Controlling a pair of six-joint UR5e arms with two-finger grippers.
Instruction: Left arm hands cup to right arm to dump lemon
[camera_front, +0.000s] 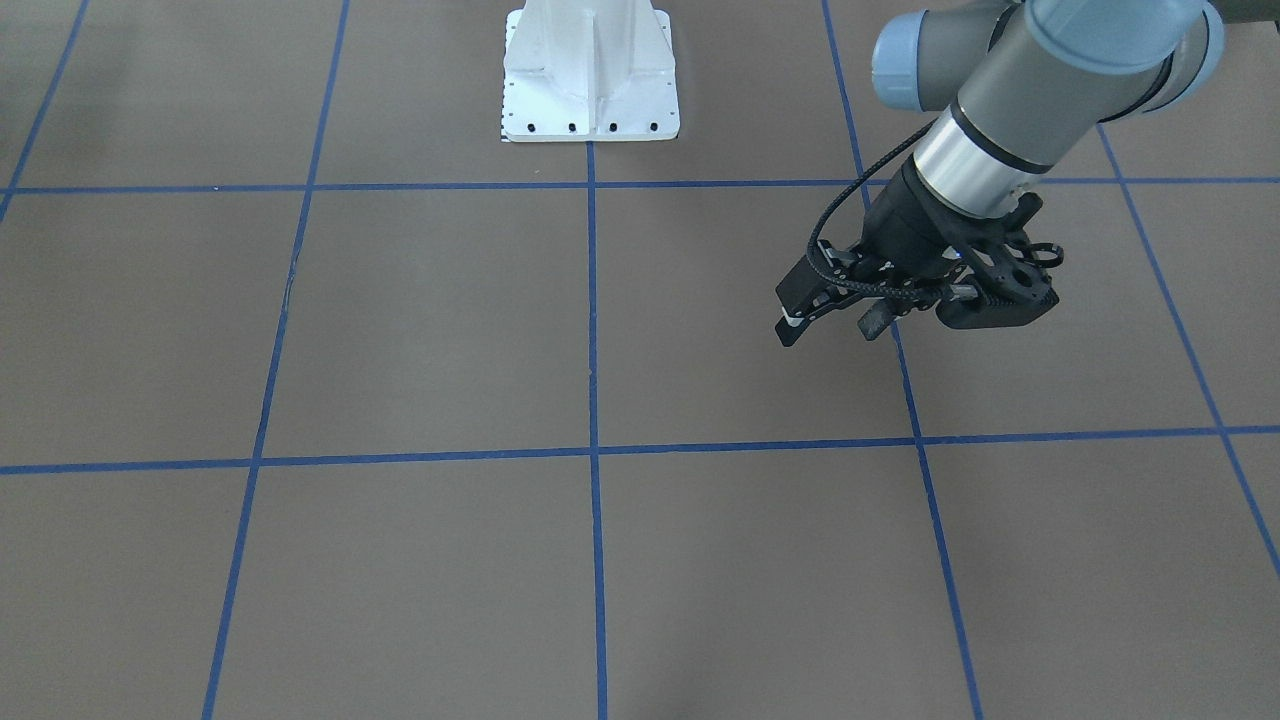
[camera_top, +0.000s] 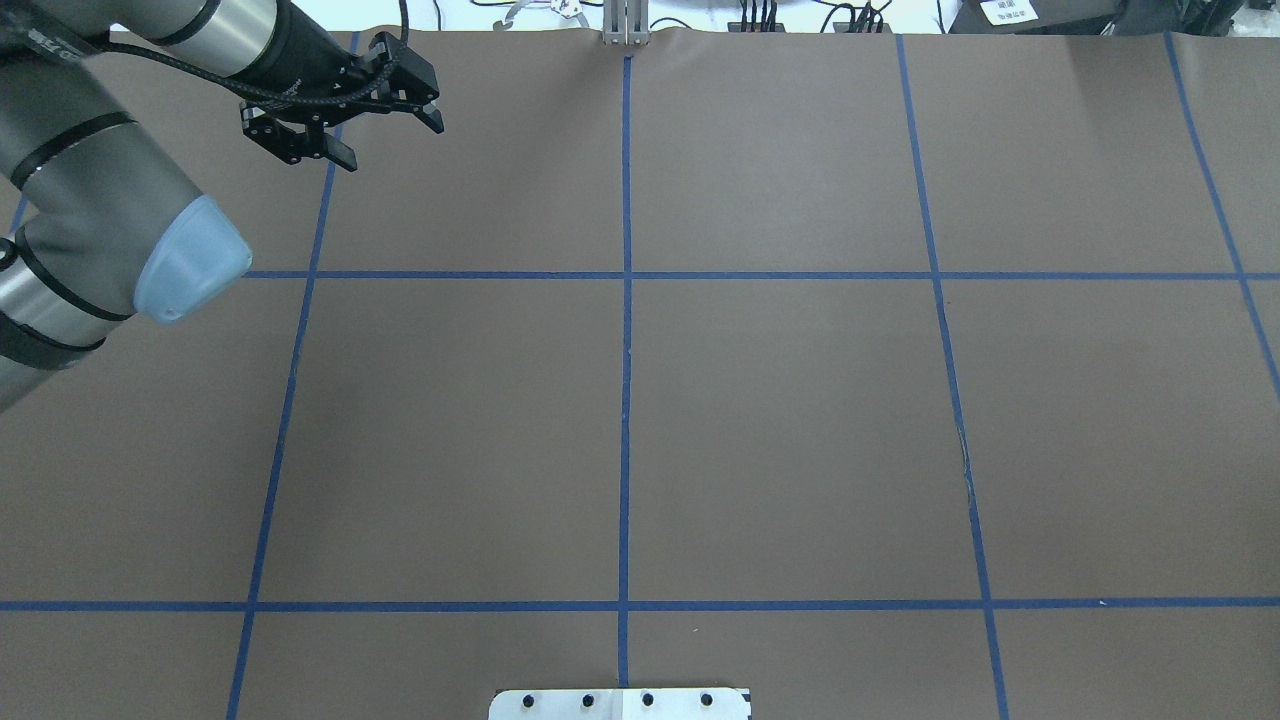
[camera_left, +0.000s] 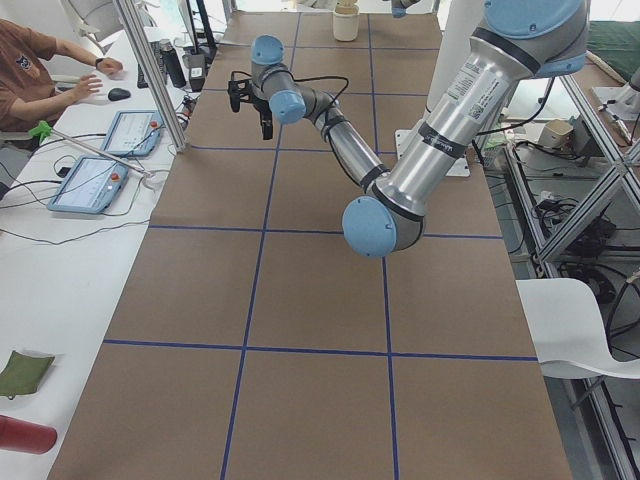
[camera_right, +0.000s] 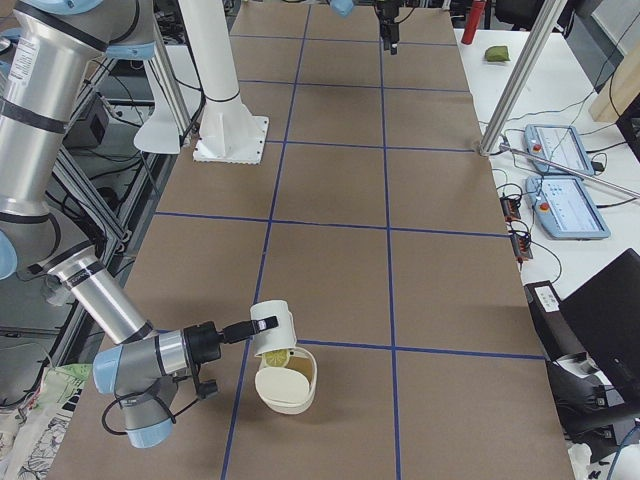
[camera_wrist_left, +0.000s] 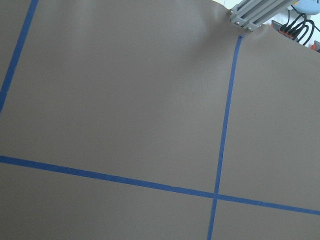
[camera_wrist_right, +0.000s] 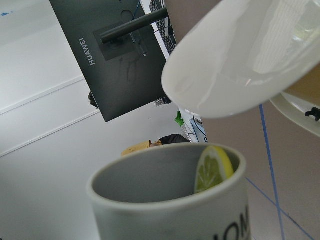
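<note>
Right gripper (camera_right: 250, 330), lower left in the side view, tips the cup (camera_right: 272, 328) over a bowl (camera_right: 312, 382); whether it is clamped I cannot tell. Lemon (camera_wrist_right: 213, 170) sits at the cup's rim: I judge this the dumping step, needing more tilt.

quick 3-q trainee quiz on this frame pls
1. True or false: the left gripper holds the white cylindrical cup.
2. The cup is tilted over: A) a cream round bowl; B) a red plate; C) a metal sink.
3. Fill in: the yellow-green lemon slice shows at the rim of the ____.
Key: 1 false (it is open and empty); 2 A; 3 cup.
</note>
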